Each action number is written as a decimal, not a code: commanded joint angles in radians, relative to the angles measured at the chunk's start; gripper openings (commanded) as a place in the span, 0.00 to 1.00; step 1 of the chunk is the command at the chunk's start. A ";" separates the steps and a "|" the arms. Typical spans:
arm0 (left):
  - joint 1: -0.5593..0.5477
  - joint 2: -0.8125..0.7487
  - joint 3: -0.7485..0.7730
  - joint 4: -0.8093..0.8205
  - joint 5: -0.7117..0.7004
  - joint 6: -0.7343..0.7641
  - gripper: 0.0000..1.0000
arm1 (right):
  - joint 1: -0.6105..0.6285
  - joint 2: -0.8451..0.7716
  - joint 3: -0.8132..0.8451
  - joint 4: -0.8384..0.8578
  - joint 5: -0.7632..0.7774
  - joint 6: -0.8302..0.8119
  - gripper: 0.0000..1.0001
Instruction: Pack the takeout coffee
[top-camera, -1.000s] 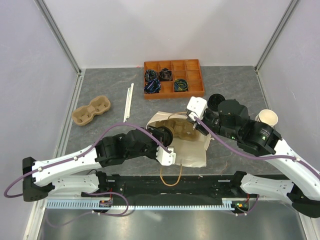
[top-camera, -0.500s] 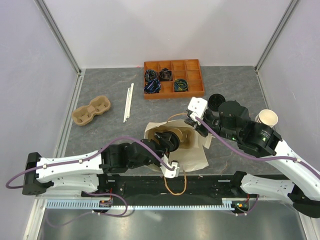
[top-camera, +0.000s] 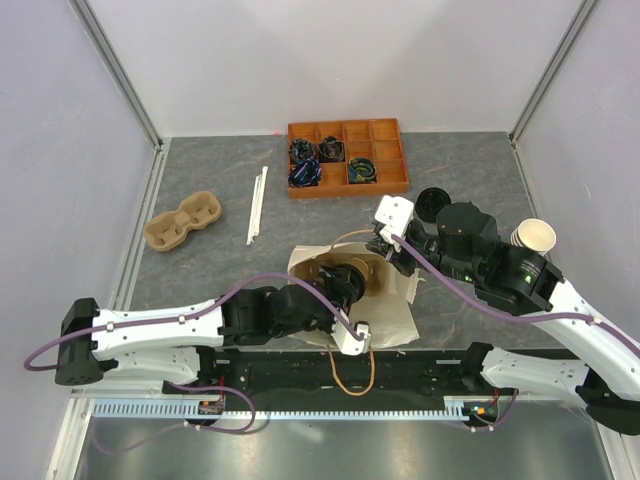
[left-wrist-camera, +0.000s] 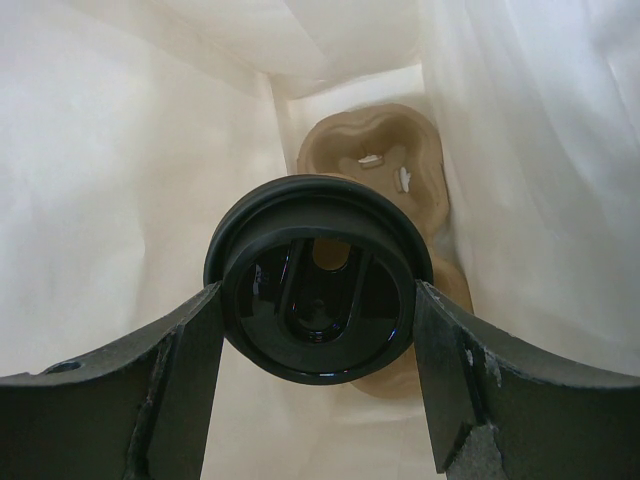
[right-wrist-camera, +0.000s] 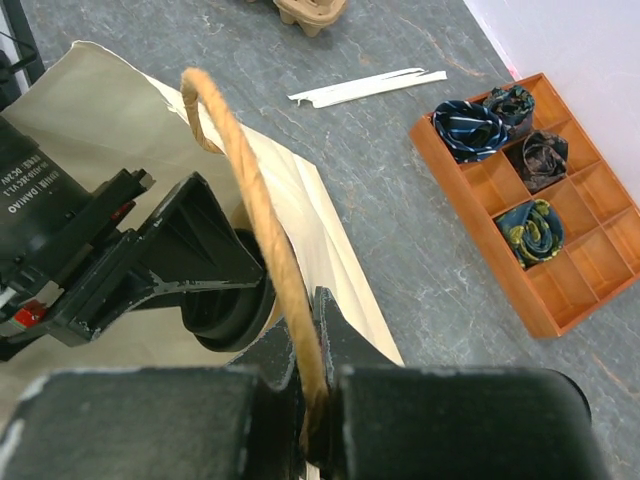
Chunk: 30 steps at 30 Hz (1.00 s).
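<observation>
The takeout coffee (left-wrist-camera: 318, 262), seen black lid first, sits between my left gripper's (left-wrist-camera: 318, 298) fingers (left-wrist-camera: 185, 365), which are shut on it. In the top view the cup (top-camera: 343, 282) is at the open mouth of the white paper bag (top-camera: 385, 310) lying mid-table. A pulp carrier (left-wrist-camera: 378, 170) lies deep inside the bag. My right gripper (top-camera: 379, 240) is shut on the bag's twine handle (right-wrist-camera: 250, 210) and holds the mouth up. The lid (right-wrist-camera: 232, 305) also shows in the right wrist view.
An orange compartment tray (top-camera: 385, 131) with rolled ties stands at the back. A second pulp carrier (top-camera: 183, 220) and wrapped straws (top-camera: 257, 203) lie at the left. Stacked lidless cups (top-camera: 534, 237) and a black lid (top-camera: 431, 203) are beside the right arm.
My left arm has swung its wrist toward the near edge and right, and the cup has shifted slightly deeper into the bag mouth. My right gripper still holds the handle.
</observation>
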 joint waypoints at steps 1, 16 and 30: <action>-0.007 0.012 0.006 0.085 -0.018 0.017 0.24 | 0.005 -0.020 -0.004 0.058 -0.024 0.049 0.00; -0.005 0.092 0.028 0.102 0.013 -0.015 0.24 | 0.005 -0.032 -0.026 0.075 -0.059 0.123 0.00; 0.050 0.115 0.100 0.107 0.061 -0.075 0.24 | 0.005 -0.052 -0.057 0.095 -0.059 0.178 0.00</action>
